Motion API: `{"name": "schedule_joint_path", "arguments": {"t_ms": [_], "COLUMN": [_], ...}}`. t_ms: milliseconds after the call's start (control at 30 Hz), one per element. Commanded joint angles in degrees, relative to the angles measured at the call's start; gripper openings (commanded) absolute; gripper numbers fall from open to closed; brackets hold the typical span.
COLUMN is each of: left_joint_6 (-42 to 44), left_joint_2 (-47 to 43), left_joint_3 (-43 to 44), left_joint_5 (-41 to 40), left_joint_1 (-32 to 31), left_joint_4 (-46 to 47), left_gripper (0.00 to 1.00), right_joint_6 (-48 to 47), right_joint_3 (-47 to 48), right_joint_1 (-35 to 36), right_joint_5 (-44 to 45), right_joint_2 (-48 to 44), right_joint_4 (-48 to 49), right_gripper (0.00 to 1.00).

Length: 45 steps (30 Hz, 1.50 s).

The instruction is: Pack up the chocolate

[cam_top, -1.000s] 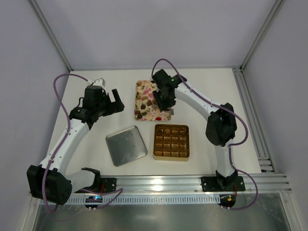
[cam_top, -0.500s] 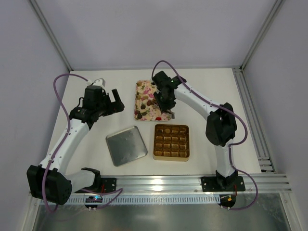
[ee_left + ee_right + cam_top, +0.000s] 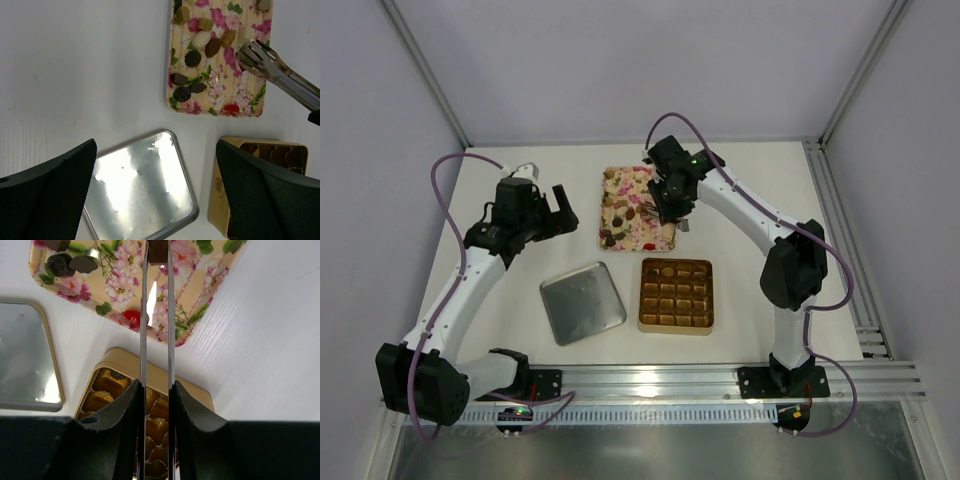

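Nearest the arms' bases, a silver lid (image 3: 582, 302) lies flat on the counter (image 3: 500, 300) a little left of centre. Just to its right is the gold box (image 3: 676, 295), its grid of cells open upward. One dark round (image 3: 666, 270) sits in a cell of its far row, toward the left corner. Farther back and to the left, the left gripper (image 3: 560, 208) hangs above bare counter with its jaws wide apart and nothing between them. Just beyond the box lies the floral tray (image 3: 656, 238), its long axis running near to far. The chocolate (image 3: 192, 58) is scattered on it, mostly along the left half, from a dark round (image 3: 182, 94) and a red sweet (image 3: 231, 108) by the near edge to paler lumps toward the far end. These pieces are small lumps and rounds, and I cannot tell which way any of them points. The right gripper (image 3: 156, 395) reaches over the tray's right side, its jaws pressed against the two arms of metal tongs (image 3: 143, 330). The tongs' long axis runs straight out from the wrist across the tray. Their tips pinch a brown piece (image 3: 157, 250) above the floral surface. The frame edge cuts off the top of this piece, so its shape and heading are unclear.
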Motion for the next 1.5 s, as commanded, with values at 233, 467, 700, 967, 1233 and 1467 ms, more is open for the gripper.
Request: {"name": "schedule_joint_path", "arguments": {"t_ms": [233,467,700,967,1233,1467], "left_joint_6": [0.9,1.0,1.0,0.9,0.8,0.7], "left_joint_2": [-0.2,-0.1,-0.2,-0.3,-0.2,-0.1], "left_joint_3": [1.5,1.6,1.6,1.6,1.6,1.6], "left_joint_5": [-0.2,-0.1,-0.2,-0.1,-0.1,0.0], "left_joint_1": [0.1,0.0,0.1,0.1,0.1,0.1], "left_joint_4": [0.4,0.4,0.4,0.4,0.4,0.4], "left_gripper": [1.00,1.00,1.00,1.00,1.00,1.00], "right_joint_6": [-0.4,-0.1,0.9,1.6,2.6,3.4], "right_joint_3": [0.1,-2.3,-6.5,-12.8,-24.3,-31.7], "right_joint_1": [-0.2,-0.2,-0.3,-0.3,-0.3,-0.2], "right_joint_5": [-0.2,-1.6,-5.1,-4.9,-4.5,-4.5], "right_joint_2": [-5.2,-9.1,-15.6,-25.0,-35.0,-40.7], "right_joint_4": [-0.8,-1.2,-1.7,-4.0,-4.3,-4.4], "right_gripper": [0.32,0.32,0.32,0.32,0.32,0.32]}}
